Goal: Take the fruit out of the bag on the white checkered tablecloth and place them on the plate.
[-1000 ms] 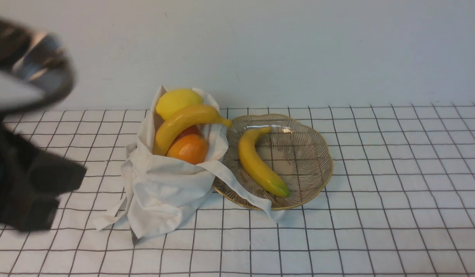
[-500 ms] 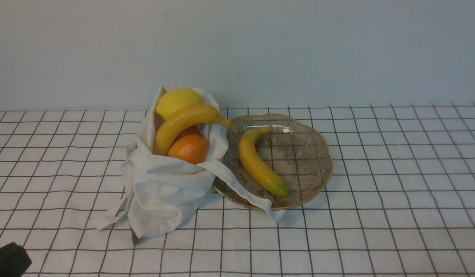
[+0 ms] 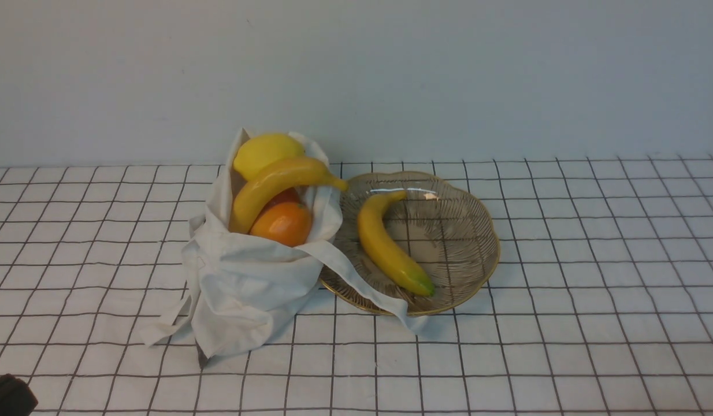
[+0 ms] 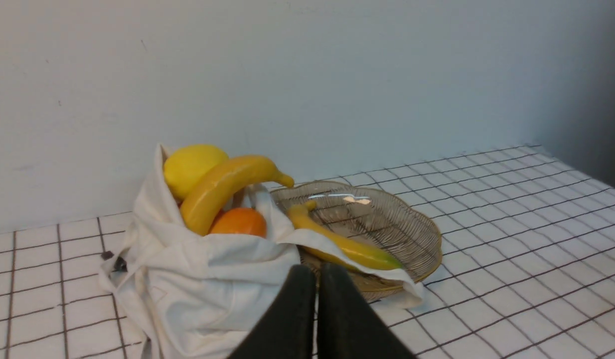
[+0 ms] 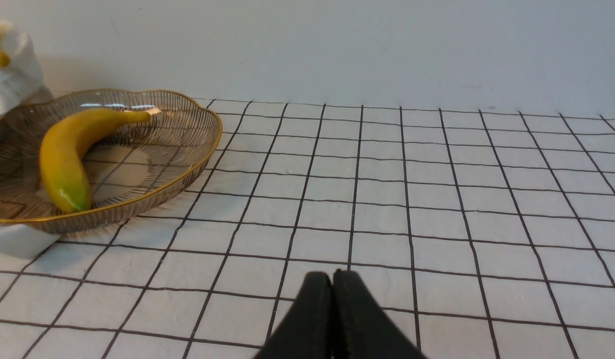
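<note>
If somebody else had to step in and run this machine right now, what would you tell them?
Left gripper: shut, empty, pulled back short of the bag.
Right gripper: shut, empty, over bare tablecloth.
Done: one banana lies on the plate.
Left: second banana, lemon, orange and a reddish fruit sit in the bag. A strap drapes over the plate's near rim.
</note>
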